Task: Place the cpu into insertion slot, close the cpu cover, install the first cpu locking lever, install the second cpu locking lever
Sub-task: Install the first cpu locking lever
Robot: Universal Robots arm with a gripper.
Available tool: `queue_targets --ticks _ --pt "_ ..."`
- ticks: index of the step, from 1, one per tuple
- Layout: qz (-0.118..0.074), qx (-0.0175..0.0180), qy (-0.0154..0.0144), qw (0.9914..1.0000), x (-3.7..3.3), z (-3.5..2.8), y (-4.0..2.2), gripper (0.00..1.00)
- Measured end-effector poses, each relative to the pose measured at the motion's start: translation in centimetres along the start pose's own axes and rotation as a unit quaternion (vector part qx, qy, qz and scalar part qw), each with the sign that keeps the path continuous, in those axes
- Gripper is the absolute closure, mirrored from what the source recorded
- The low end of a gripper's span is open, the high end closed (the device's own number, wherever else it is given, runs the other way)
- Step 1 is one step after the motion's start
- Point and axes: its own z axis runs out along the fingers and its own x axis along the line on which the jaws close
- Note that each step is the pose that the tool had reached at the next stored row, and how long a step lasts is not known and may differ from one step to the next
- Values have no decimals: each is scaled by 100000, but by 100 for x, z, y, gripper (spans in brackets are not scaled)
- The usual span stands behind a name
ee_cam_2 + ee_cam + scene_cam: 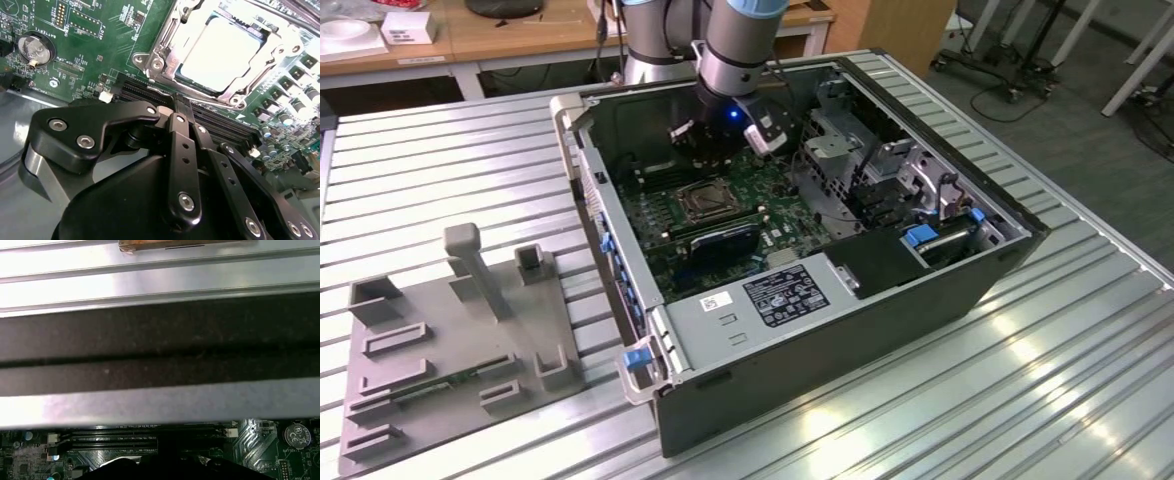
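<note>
Your end effector is pressed together and holds nothing. The cpu lies flat in the insertion slot, just past the end effector's tip, on the far side of the long black memory slots. The tip hangs over those slots.

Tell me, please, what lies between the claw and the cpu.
In the second wrist view, long black memory slots run crosswise between the claw and the cpu.

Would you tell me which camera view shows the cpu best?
The second wrist view: the cpu lies close, its silver top plain. The exterior view shows it small beneath the arm; the first wrist view faces the memory slots.
</note>
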Motion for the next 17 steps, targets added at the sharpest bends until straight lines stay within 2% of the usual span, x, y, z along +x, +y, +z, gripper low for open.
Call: queue_targets --ticks 10,17 --pt "-4 43 -31 100000 -11 56 -12 89" --pt "-18 -31 -70 100000 -13 57 -9 89"
